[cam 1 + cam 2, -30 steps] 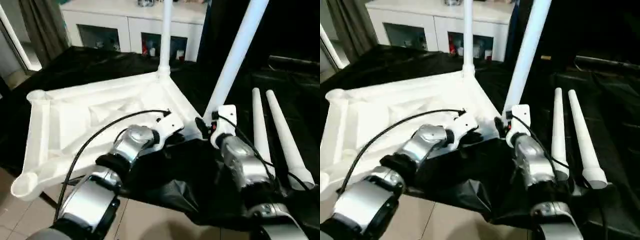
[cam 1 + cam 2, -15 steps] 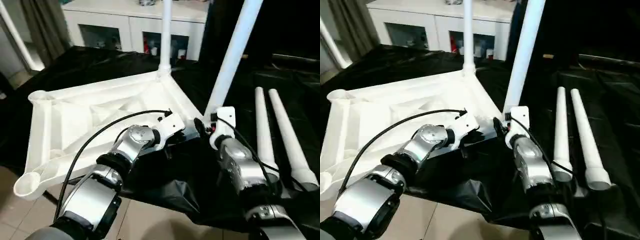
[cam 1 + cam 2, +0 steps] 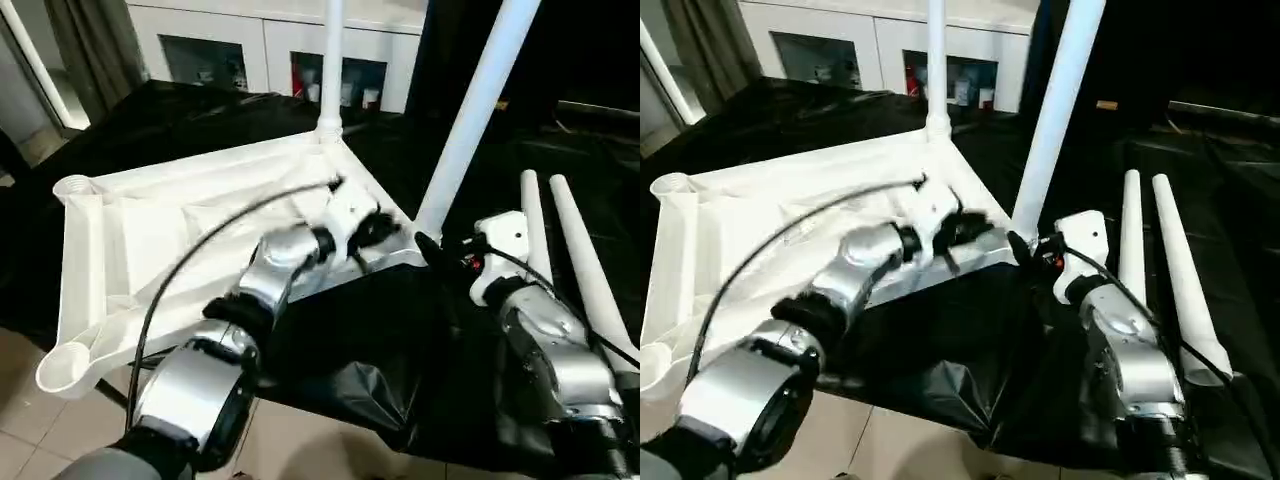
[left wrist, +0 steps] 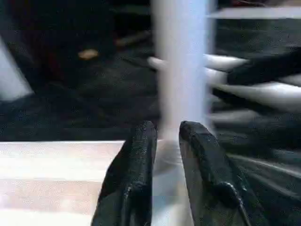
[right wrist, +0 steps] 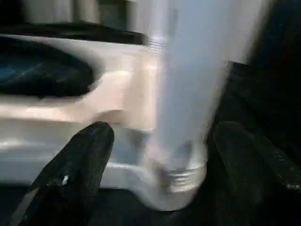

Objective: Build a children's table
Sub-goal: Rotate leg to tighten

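Table top lies upside down on black cloth, sockets up to take legs. Two legs stand in far and near-right corners: far leg, near leg. Two spare legs lie beside, within right arm's reach. Left gripper: fingers slightly parted, empty, near leg just ahead. Right gripper: fingers spread wide, straddling near leg's base without gripping, likely just released after seating.

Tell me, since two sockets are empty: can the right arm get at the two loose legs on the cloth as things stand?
Probably yes. The two loose legs lie side by side on the black cloth just beside the right gripper, which stands open by the near standing leg. Nothing lies between.
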Robot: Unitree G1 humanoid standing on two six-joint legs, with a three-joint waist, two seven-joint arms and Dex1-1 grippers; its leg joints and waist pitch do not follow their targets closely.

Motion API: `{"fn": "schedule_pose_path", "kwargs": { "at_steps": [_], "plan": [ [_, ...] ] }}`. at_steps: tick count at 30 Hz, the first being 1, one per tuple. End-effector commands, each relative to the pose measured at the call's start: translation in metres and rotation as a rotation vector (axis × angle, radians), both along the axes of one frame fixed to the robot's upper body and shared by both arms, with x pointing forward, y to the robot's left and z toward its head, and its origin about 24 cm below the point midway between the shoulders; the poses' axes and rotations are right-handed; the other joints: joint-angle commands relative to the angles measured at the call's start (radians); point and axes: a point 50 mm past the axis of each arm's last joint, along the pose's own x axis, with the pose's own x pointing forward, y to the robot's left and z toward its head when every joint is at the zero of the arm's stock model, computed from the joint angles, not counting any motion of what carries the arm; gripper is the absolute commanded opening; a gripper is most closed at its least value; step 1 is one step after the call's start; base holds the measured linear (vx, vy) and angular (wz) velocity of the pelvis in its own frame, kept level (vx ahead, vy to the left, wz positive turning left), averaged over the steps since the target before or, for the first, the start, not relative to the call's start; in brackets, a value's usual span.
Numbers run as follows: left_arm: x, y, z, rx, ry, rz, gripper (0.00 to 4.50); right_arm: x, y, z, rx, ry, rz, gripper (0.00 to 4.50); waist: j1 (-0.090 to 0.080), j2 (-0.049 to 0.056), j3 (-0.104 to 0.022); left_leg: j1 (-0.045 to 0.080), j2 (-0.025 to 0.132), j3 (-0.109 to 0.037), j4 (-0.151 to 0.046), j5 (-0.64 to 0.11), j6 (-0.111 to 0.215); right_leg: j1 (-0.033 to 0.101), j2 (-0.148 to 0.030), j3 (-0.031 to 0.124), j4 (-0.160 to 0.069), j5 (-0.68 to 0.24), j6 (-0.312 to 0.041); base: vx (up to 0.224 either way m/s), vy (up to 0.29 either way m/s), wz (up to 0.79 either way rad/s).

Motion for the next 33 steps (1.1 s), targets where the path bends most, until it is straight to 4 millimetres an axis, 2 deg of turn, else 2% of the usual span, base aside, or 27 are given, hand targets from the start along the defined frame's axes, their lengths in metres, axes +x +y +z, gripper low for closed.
{"fn": "schedule_pose_path", "kwargs": {
  "at_steps": [1,3,5,6,7,8,9,10,11,12,13,14,15,16,17,18,19,22,25,26,27,29,32,33],
  "plan": [
    [0.007,0.025,0.01,0.024,-0.044,0.081,1.35,-0.006,0.007,0.004,0.003,0.012,0.108,3.83,0.004,-0.022,-0.069,0.004,0.031,-0.014,-0.058,-0.124,0.155,0.07,-0.049,0.034,-0.052,-0.119,-0.236,0.0,0.0,0.0],
    [0.01,0.045,0.014,0.093,-0.082,0.138,1.47,-0.009,0.014,0.001,-0.007,0.035,0.165,3.83,0.0,-0.02,-0.067,0.008,0.032,-0.014,-0.059,-0.141,0.131,0.064,-0.046,0.034,-0.055,-0.152,-0.226,0.0,0.0,0.0],
    [0.013,0.081,0.024,0.141,-0.102,0.251,1.76,-0.012,0.024,-0.005,-0.036,0.069,0.216,3.83,-0.007,-0.023,-0.065,0.006,0.032,-0.013,-0.061,-0.144,0.11,0.063,-0.044,0.035,-0.053,-0.161,-0.223,0.0,0.0,0.0],
    [0.012,0.098,0.028,0.17,-0.103,0.299,1.76,-0.013,0.028,-0.009,-0.045,0.088,0.23,3.83,-0.006,-0.02,-0.066,0.009,0.035,-0.015,-0.062,-0.144,0.099,0.063,-0.046,0.035,-0.048,-0.161,-0.226,0.0,0.0,0.0],
    [0.012,0.108,0.03,0.19,-0.103,0.327,1.76,-0.013,0.031,-0.012,-0.051,0.1,0.237,3.83,-0.009,-0.018,-0.066,0.008,0.035,-0.015,-0.062,-0.146,0.087,0.061,-0.046,0.036,-0.048,-0.167,-0.226,0.0,0.0,0.0],
    [0.012,0.108,0.03,0.19,-0.103,0.328,1.76,-0.013,0.031,-0.012,-0.051,0.1,0.237,3.83,-0.011,-0.016,-0.064,0.008,0.035,-0.015,-0.064,-0.15,0.08,0.06,-0.044,0.036,-0.049,-0.176,-0.225,0.0,0.0,0.0],
    [0.009,0.128,0.034,0.245,-0.103,0.385,1.76,-0.01,0.033,-0.018,-0.081,0.122,0.212,3.83,-0.013,-0.02,-0.064,0.013,0.034,-0.012,-0.063,-0.163,0.067,0.055,-0.042,0.037,-0.052,-0.19,-0.22,0.0,0.0,0.0],
    [0.002,0.161,0.04,0.344,-0.1,0.474,1.76,-0.007,0.037,-0.028,-0.129,0.168,0.176,3.83,-0.016,-0.028,-0.062,0.011,0.036,-0.013,-0.067,-0.161,0.052,0.055,-0.042,0.038,-0.049,-0.202,-0.218,0.0,0.0,0.0],
    [-0.002,0.175,0.043,0.386,-0.097,0.519,1.76,-0.006,0.038,-0.033,-0.15,0.188,0.167,3.83,-0.023,-0.029,-0.06,0.005,0.036,-0.016,-0.071,-0.154,0.038,0.056,-0.042,0.038,-0.046,-0.219,-0.211,0.0,0.0,0.0],
    [-0.006,0.188,0.045,0.425,-0.089,0.555,1.76,-0.005,0.04,-0.037,-0.16,0.213,0.161,3.83,-0.018,-0.019,-0.062,0.014,0.039,-0.017,-0.07,-0.158,0.024,0.052,-0.045,0.038,-0.042,-0.223,-0.211,0.0,0.0,0.0],
    [-0.008,0.193,0.046,0.44,-0.085,0.568,1.76,-0.004,0.041,-0.039,-0.163,0.224,0.159,3.83,-0.021,-0.017,-0.059,0.017,0.037,-0.014,-0.07,-0.163,0.021,0.048,-0.041,0.04,-0.047,-0.225,-0.21,0.0,0.0,0.0],
    [-0.014,0.208,0.048,0.499,-0.069,0.606,1.76,-0.002,0.044,-0.043,-0.173,0.243,0.15,3.83,-0.024,-0.02,-0.057,0.016,0.037,-0.015,-0.073,-0.171,0.002,0.047,-0.04,0.041,-0.043,-0.211,-0.213,0.0,0.0,0.0],
    [-0.018,0.218,0.049,0.535,-0.05,0.637,1.76,0.0,0.046,-0.046,-0.176,0.258,0.14,3.83,-0.022,-0.025,-0.057,0.019,0.036,-0.013,-0.073,-0.176,-0.001,0.047,-0.039,0.042,-0.046,-0.21,-0.21,0.0,0.0,0.0],
    [-0.021,0.224,0.05,0.551,-0.037,0.655,1.76,0.001,0.048,-0.048,-0.174,0.27,0.134,3.83,-0.02,-0.021,-0.058,0.023,0.037,-0.013,-0.072,-0.175,-0.009,0.044,-0.04,0.043,-0.042,-0.191,-0.217,0.0,0.0,0.0],
    [-0.025,0.233,0.05,0.563,-0.012,0.697,1.76,0.005,0.051,-0.051,-0.191,0.281,0.12,3.83,-0.016,-0.022,-0.058,0.027,0.039,-0.012,-0.072,-0.167,-0.016,0.042,-0.042,0.044,-0.036,-0.163,-0.231,0.0,0.0,0.0],
    [-0.029,0.24,0.048,0.58,0.015,0.724,1.76,0.009,0.053,-0.053,-0.197,0.292,0.103,3.83,-0.017,-0.024,-0.055,0.024,0.037,-0.011,-0.073,-0.166,-0.016,0.042,-0.039,0.044,-0.038,-0.163,-0.231,0.0,0.0,0.0],
    [-0.032,0.247,0.047,0.604,0.036,0.745,1.76,0.012,0.055,-0.055,-0.198,0.3,0.088,3.83,-0.015,-0.022,-0.056,0.027,0.036,-0.009,-0.072,-0.165,-0.023,0.04,-0.041,0.045,-0.036,-0.153,-0.236,0.0,0.0,0.0],
    [-0.043,0.263,0.042,0.665,0.093,0.802,1.76,0.025,0.061,-0.055,-0.177,0.297,0.019,3.83,-0.013,-0.023,-0.058,0.024,0.033,-0.011,-0.072,-0.154,-0.033,0.045,-0.042,0.046,-0.032,-0.126,-0.232,0.0,0.0,0.0],
    [-0.049,0.267,0.04,0.698,0.126,0.817,1.76,0.031,0.065,-0.054,-0.161,0.296,-0.012,3.83,-0.016,-0.025,-0.058,0.021,0.033,-0.012,-0.073,-0.152,-0.038,0.049,-0.043,0.046,-0.03,-0.117,-0.237,0.0,0.0,0.0],
    [-0.055,0.271,0.035,0.724,0.168,0.817,1.76,0.037,0.068,-0.053,-0.159,0.292,-0.027,3.83,-0.015,-0.026,-0.059,0.025,0.034,-0.011,-0.072,-0.155,-0.041,0.047,-0.044,0.046,-0.03,-0.117,-0.238,0.0,0.0,0.0],
    [-0.058,0.273,0.032,0.745,0.193,0.815,1.76,0.04,0.069,-0.053,-0.169,0.287,-0.033,3.83,-0.016,-0.026,-0.058,0.022,0.032,-0.012,-0.072,-0.162,-0.041,0.047,-0.043,0.046,-0.03,-0.125,-0.24,0.0,0.0,0.0],
    [-0.063,0.276,0.03,0.767,0.216,0.828,1.76,0.045,0.072,-0.053,-0.17,0.288,-0.041,3.83,-0.018,-0.026,-0.058,0.024,0.032,-0.012,-0.073,-0.187,-0.047,0.047,-0.044,0.047,-0.033,-0.156,-0.237,0.0,0.0,0.0],
    [-0.064,0.281,0.03,0.781,0.215,0.859,1.76,0.049,0.075,-0.052,-0.158,0.292,-0.05,3.83,-0.017,-0.024,-0.057,0.025,0.031,-0.013,-0.073,-0.202,-0.05,0.045,-0.042,0.047,-0.035,-0.171,-0.231,0.0,0.0,0.0],
    [-0.064,0.281,0.03,0.78,0.215,0.862,1.76,0.049,0.075,-0.052,-0.159,0.292,-0.05,3.83,-0.016,-0.028,-0.057,0.025,0.031,-0.013,-0.074,-0.203,-0.051,0.045,-0.041,0.046,-0.035,-0.17,-0.228,0.0,0.0,0.0]
  ]
}}
